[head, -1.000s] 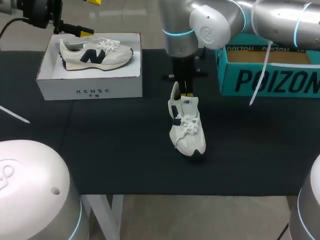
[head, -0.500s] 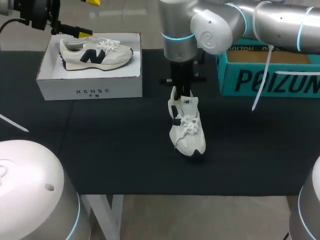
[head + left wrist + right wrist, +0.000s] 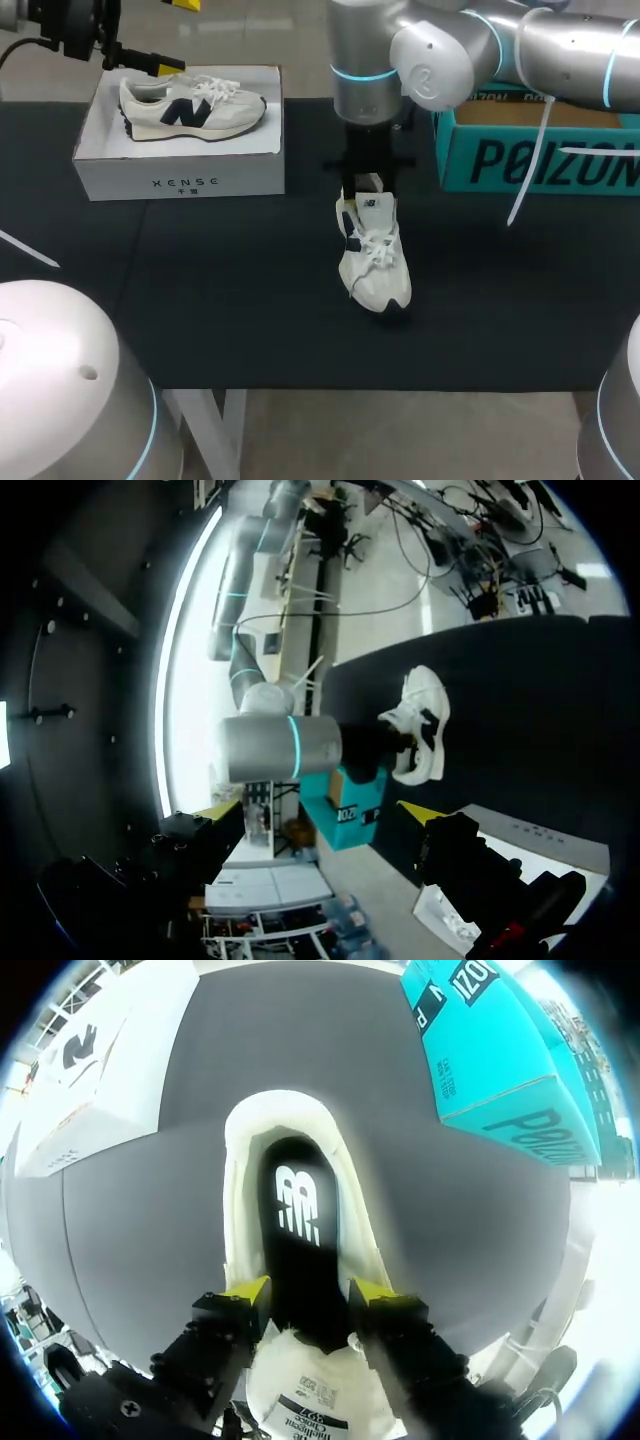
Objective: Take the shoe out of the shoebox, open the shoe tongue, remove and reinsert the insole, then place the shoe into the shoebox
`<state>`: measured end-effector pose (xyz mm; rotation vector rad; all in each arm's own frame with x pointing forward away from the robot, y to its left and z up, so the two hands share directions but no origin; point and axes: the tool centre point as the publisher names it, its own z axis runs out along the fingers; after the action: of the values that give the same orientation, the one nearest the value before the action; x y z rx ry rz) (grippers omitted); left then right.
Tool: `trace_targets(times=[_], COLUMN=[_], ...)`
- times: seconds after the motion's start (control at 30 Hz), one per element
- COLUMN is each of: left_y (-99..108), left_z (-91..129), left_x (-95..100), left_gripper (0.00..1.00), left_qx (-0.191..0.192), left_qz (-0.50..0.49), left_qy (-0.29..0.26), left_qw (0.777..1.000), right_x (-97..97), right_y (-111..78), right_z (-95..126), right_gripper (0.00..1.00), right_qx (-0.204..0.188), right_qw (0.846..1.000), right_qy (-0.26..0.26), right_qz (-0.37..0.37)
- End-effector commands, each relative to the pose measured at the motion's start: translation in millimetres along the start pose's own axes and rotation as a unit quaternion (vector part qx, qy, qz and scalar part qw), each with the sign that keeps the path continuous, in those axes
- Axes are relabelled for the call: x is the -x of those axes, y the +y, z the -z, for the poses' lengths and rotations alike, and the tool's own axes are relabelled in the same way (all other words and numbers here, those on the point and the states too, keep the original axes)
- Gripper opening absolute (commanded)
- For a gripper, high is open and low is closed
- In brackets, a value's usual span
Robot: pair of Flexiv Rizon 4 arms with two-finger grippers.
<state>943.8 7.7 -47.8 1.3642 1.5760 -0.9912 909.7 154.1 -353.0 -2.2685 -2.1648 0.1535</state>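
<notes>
A white sneaker [image 3: 376, 262] lies on the dark table mat, toe toward the front edge. My right gripper [image 3: 366, 186] hangs straight down over its heel opening. In the right wrist view the right gripper [image 3: 308, 1296] is open, its yellow fingertips [image 3: 244, 1291] apart above the black insole [image 3: 296, 1222], which lies flat inside the shoe [image 3: 240, 1150]. The white tongue [image 3: 310, 1385] lies under the fingers. My left gripper [image 3: 176, 36] is open above the far left of the white shoebox [image 3: 180, 168]. It holds nothing in the left wrist view [image 3: 318, 815].
A second sneaker [image 3: 192, 108] lies in the white shoebox at the back left. A teal box [image 3: 540, 150] stands at the back right, close to my right arm and also visible as the teal box [image 3: 490, 1050] ahead of the right gripper.
My right gripper's fingers have parted and the wrist has shifted slightly right. The pale piece that stood up at the shoe's heel now sits lower. The left arm has barely moved.
</notes>
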Motion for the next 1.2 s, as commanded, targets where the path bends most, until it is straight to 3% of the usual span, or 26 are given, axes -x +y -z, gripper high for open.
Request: trace_targets(times=[0.03,0.5,0.97,1.2], left_y=[0,0,0,0], left_z=[1,1,1,1], left_x=[0.1,0.1,0.1,0.1], left_gripper=[1.0,1.0,1.0,1.0], left_qx=[0.0,0.0,0.0,0.0], left_qz=[0.0,0.0,0.0,0.0], left_qy=[0.001,0.001,0.001,0.001], left_qw=[1.0,1.0,1.0,1.0], right_x=[2.2,-2.7,-1.9,1.5], right_y=[-4.1,-8.5,-23.6,-35.3], right_z=[-2,4,3,15], right_gripper=[1.0,1.0,1.0,1.0], right_qx=[0.001,-0.002,-0.012,-0.014], right_qw=[1.0,1.0,1.0,0.998], right_qy=[0.004,-0.006,-0.011,-0.025], right_qz=[-0.002,-0.003,-0.02,-0.047])
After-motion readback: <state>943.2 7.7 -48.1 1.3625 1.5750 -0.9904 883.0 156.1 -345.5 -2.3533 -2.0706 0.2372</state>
